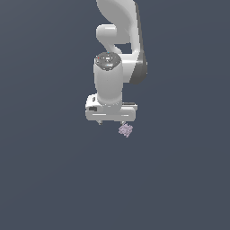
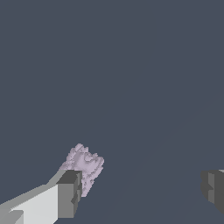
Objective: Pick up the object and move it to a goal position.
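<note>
Pincer (image 2: 140, 192) spread wide apart, clamped on nothing, evidently readied to straddle the target. Object (image 2: 83, 167) found just beside 1 finger (image 2: 69, 194), off-centre toward the exterior view's right; recentring judged necessary before closing

White arm (image 1: 109, 85), grey-tipped fingers (image 2: 69, 194), pale lilac-pink object (image 2: 84, 165), plain slate-blue background.

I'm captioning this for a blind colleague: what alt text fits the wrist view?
A tiny pale lilac-pink knobbly clump sits right beside one dark grey fingertip pad of the white robot gripper. The jaws stand wide open, the other pad at the opposite edge of the picture, and all else is plain dark blue-grey ground.
</note>
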Controlling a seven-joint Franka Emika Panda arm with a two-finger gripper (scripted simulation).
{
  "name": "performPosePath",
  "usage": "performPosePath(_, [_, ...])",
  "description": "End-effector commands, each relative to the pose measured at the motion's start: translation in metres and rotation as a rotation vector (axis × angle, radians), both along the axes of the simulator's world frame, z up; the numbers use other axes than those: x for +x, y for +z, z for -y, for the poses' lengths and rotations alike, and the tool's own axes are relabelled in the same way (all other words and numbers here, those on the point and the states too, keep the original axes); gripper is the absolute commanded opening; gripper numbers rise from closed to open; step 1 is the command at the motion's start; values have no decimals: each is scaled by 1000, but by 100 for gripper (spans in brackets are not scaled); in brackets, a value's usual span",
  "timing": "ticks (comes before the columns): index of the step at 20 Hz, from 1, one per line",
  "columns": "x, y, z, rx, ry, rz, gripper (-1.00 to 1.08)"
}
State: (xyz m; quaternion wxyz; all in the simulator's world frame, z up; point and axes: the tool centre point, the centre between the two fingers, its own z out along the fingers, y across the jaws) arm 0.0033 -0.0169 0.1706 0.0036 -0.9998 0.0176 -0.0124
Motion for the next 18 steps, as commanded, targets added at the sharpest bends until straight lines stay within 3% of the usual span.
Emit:
performPosePath(1, [0,0,0,0,0,0,100])
performPosePath(18, [-9,-10,7,16,15,-33,100])
